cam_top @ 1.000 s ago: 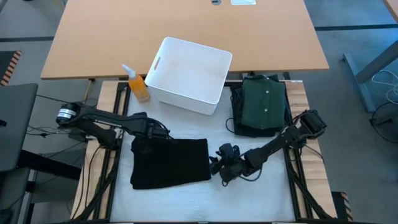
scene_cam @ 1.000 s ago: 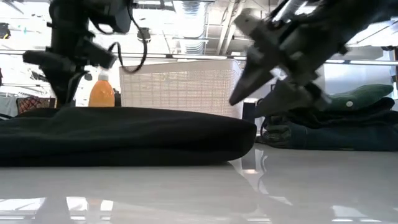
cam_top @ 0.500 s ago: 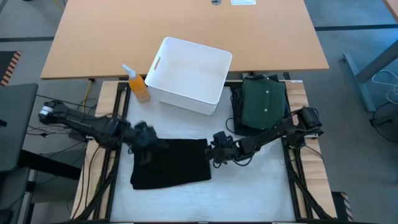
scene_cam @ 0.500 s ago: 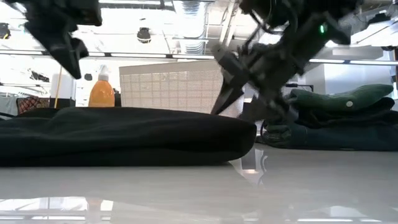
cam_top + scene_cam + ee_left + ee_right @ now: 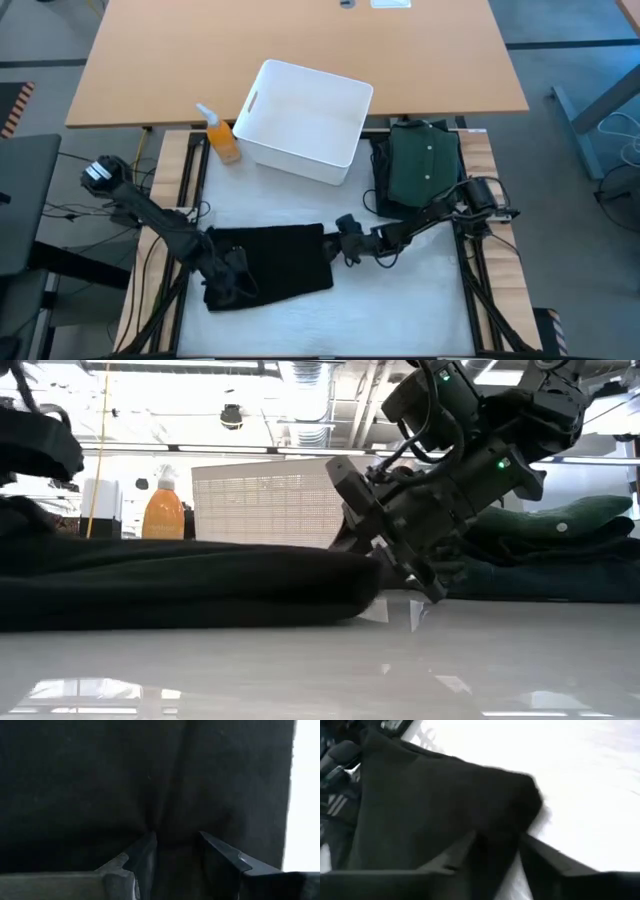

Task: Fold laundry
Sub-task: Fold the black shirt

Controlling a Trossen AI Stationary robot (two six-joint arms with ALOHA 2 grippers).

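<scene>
A folded black garment (image 5: 275, 262) lies flat on the white table top. My left gripper (image 5: 228, 278) is open and stands tipped down over the garment's near left part, with both fingers on the cloth (image 5: 175, 842). My right gripper (image 5: 342, 238) comes in low from the right, also open. Its fingers stand on either side of the garment's far right corner (image 5: 520, 800). A dark green buttoned shirt (image 5: 425, 165) lies folded on dark navy trousers (image 5: 540, 578) at the far right. My left gripper rests both fingertips (image 5: 145, 847) on the garment's top layer near its left edge, slanting down from above. A crease (image 5: 150, 817) runs away from the gap between them. The cloth lies flat on the table. My right gripper straddles the garment's far right corner (image 5: 492, 837), slanting down from the table's right. Cloth fills the gap between the fingers (image 5: 455, 852). The corner (image 5: 365, 575) stays on the table, squashed lower than the rest.
A white plastic bin (image 5: 303, 120) and an orange spray bottle (image 5: 222, 138) stand at the far edge, left of the shirt pile. Bare white table (image 5: 400, 305) lies near and to the right of the garment. A wooden desk (image 5: 300, 40) lies beyond.
My left gripper has swung from the garment's far left corner toward the near edge, tipping down onto the cloth. My right gripper has gone left and down onto the garment's far right corner. That end has been pushed in a little and flattened.
</scene>
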